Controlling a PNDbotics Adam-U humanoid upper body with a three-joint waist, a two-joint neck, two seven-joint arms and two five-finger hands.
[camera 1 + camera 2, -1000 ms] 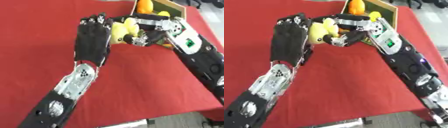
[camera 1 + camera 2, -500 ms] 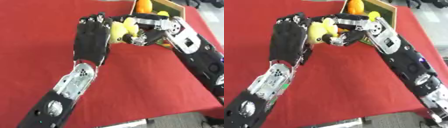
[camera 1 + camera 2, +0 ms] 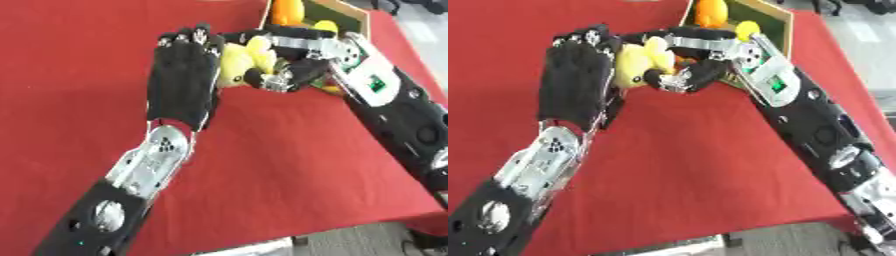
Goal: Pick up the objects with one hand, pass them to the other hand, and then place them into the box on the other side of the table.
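Nearest to us, our two black and silver arms reach up across the red cloth-covered table (image 3: 262, 165). Our left hand (image 3: 182, 85) has its back toward us, fingers curled in, pressed against the side of a soft yellow duck-shaped toy (image 3: 238, 65). Our right hand (image 3: 282, 75) comes in from the right with fingers and thumb curled round the same toy, which sits between both hands, lifted just above the cloth. Beyond them, at the table's far edge, a shallow box with a green lining and pale wooden rim (image 3: 770, 21) holds an orange rounded object (image 3: 710, 12) and a small yellow one (image 3: 748, 29).
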